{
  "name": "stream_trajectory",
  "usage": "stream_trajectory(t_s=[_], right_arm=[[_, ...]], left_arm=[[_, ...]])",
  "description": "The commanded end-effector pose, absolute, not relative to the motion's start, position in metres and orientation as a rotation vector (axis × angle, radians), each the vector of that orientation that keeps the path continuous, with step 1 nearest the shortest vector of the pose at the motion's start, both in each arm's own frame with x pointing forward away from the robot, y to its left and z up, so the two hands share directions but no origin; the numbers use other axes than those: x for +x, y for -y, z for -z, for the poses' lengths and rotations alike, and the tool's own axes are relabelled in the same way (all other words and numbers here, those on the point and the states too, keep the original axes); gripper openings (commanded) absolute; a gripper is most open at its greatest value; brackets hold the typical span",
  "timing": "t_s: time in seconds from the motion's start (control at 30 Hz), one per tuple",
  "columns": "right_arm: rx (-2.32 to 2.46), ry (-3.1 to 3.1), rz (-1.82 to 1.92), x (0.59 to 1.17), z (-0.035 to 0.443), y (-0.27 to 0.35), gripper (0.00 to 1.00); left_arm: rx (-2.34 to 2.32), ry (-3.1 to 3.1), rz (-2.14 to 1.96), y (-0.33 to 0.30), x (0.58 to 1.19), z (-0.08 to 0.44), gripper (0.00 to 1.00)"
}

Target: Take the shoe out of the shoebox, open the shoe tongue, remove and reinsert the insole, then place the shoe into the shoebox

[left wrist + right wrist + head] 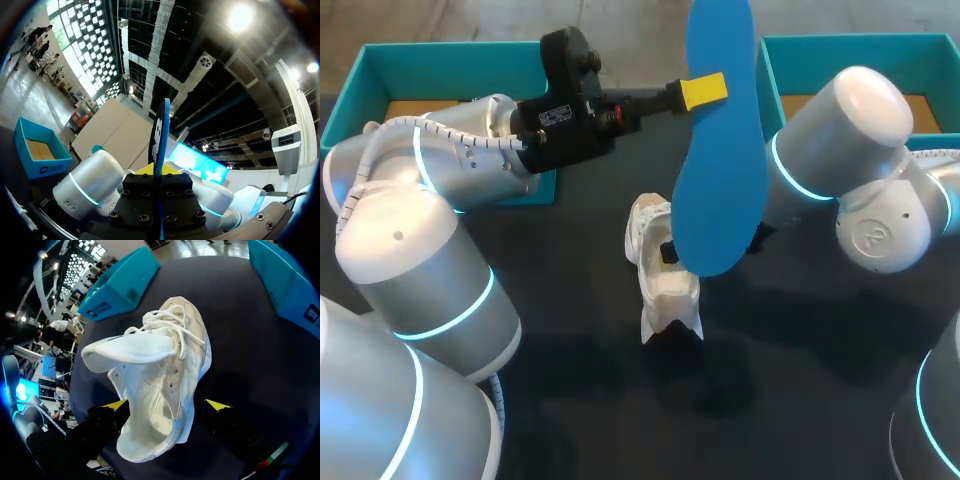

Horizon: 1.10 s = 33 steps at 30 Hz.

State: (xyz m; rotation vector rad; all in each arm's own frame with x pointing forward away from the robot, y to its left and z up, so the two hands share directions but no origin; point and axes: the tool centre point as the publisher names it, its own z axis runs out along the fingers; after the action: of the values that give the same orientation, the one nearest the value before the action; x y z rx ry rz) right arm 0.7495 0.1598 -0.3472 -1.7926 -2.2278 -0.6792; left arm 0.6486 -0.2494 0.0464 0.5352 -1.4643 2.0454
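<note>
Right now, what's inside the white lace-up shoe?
Only the white shoe's pale lining; the blue foam insole is out, held by the left gripper. The toe end is hidden under the tongue.

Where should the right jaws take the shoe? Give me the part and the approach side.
Across the heel sides of the shoe, from behind: it stands on its sole, heel toward the right gripper, whose jaws straddle it, tongue lifted clear.

Head camera overhead, right wrist camera close, share the shoe [670,295] [160,390].
</note>
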Motion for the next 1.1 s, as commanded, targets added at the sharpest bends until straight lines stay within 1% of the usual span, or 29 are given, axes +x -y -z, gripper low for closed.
stream_trajectory(t_s=[0.03,0.17,1.1], right_arm=[[-1.819,2.25,0.701,0.736,0.321,-0.15,1.0],[-1.802,2.299,0.751,0.735,0.304,-0.148,1.0],[-1.802,2.299,0.751,0.735,0.304,-0.148,1.0]], left_arm=[[0.537,1.46,-2.05,0.251,0.648,-0.046,0.0],[0.537,1.46,-2.05,0.251,0.648,-0.046,0.0],[0.537,1.46,-2.05,0.251,0.648,-0.046,0.0]])
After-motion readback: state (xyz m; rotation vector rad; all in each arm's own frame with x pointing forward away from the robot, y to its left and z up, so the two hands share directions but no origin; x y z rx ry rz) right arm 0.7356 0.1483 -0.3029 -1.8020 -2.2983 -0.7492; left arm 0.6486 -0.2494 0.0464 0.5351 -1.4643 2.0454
